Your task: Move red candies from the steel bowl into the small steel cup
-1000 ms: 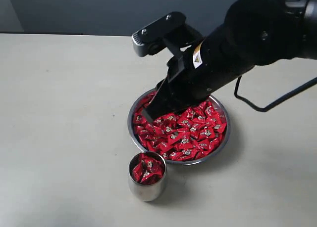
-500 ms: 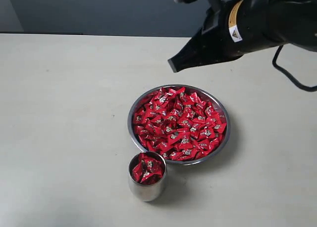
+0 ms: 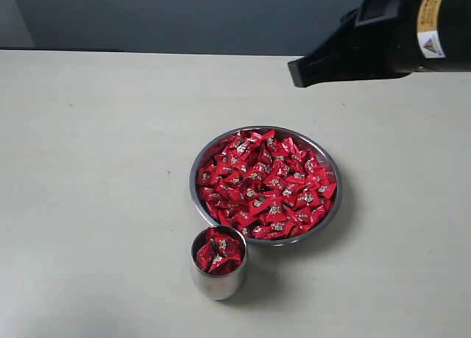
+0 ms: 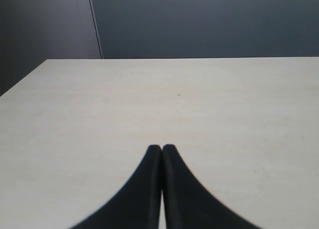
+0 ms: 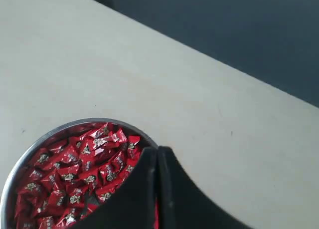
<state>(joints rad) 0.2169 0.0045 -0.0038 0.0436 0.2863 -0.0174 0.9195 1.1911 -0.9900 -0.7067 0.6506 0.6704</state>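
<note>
The steel bowl (image 3: 338, 199) sits mid-table, heaped with red candies (image 3: 265, 185). Just in front of it, at its left, stands the small steel cup (image 3: 218, 285) with a few red candies (image 3: 218, 253) inside. My right gripper (image 3: 293, 74) hangs shut well above the table, behind and to the right of the bowl. From the right wrist the shut tips (image 5: 158, 149) show over the bowl's rim (image 5: 60, 126) and its candies (image 5: 75, 169). Nothing shows at the tips; a thin red sliver lower in the gap is unclear. My left gripper (image 4: 162, 146) is shut over bare table.
The pale table (image 3: 96, 169) spreads wide to the left of the bowl and the cup. A dark wall (image 3: 184, 14) runs behind its far edge. The right arm's black body (image 3: 412, 36) fills the upper right corner.
My right gripper stood open, high above the bowl. It has shut and swung up and to the right. Bowl and cup have not moved.
</note>
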